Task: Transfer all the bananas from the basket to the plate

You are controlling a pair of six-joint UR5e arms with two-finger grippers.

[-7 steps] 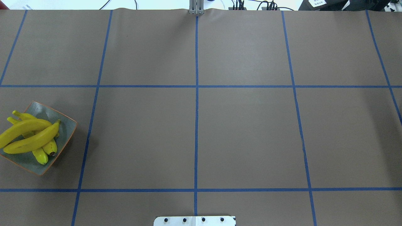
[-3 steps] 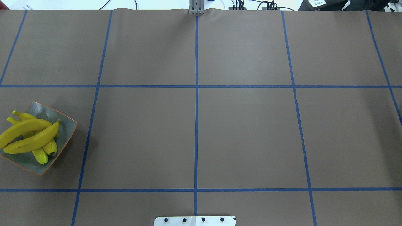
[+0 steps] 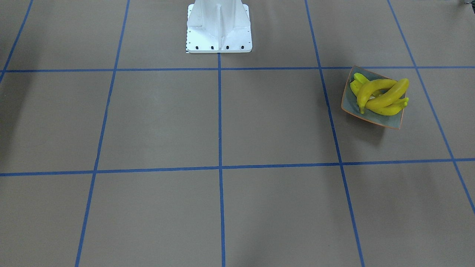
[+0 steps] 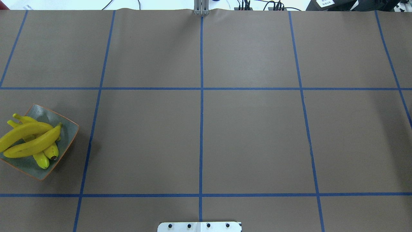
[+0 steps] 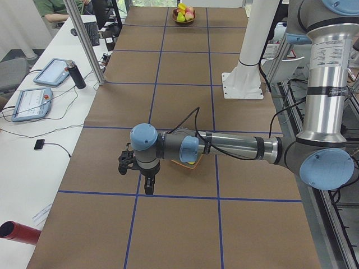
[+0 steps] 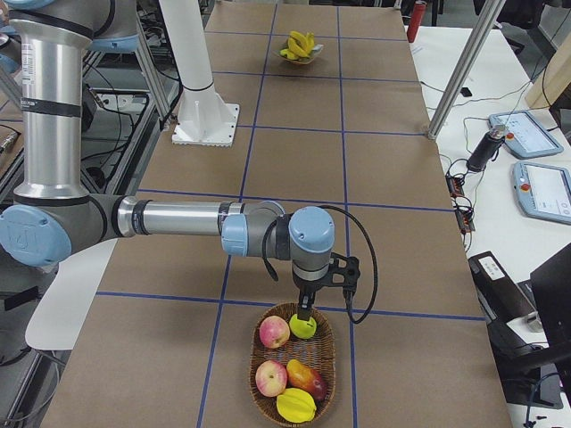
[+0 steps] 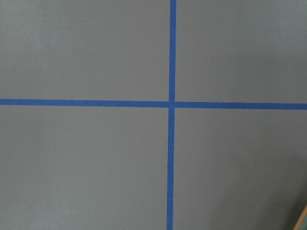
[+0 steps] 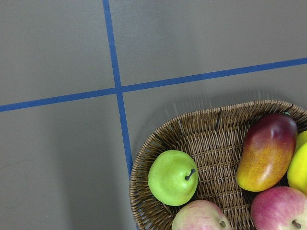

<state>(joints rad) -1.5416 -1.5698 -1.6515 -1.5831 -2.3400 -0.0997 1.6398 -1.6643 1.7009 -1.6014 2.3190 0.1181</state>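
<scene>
Several yellow bananas (image 4: pixel 30 145) lie piled on the square grey-blue plate (image 4: pixel 69 132) at the table's left edge; the front view shows the same bananas (image 3: pixel 382 97) on the plate (image 3: pixel 350 96). In the left side view my left gripper (image 5: pixel 148 188) points down at bare table just beside the plate (image 5: pixel 180 163); I cannot tell whether it is open or shut. The wicker basket (image 8: pixel 158 139) holds a green pear (image 8: pixel 172 177), a mango and apples, with no banana showing. My right gripper (image 6: pixel 306 314) hangs over the basket (image 6: pixel 252 374); its state cannot be told.
The white robot base (image 3: pixel 219 29) stands at mid-table. A side bench alongside the table carries tablets (image 5: pixel 50 72), a black cylinder (image 5: pixel 76 74) and a red cylinder (image 5: pixel 17 232). A metal post (image 5: pixel 84 42) rises at the table's edge.
</scene>
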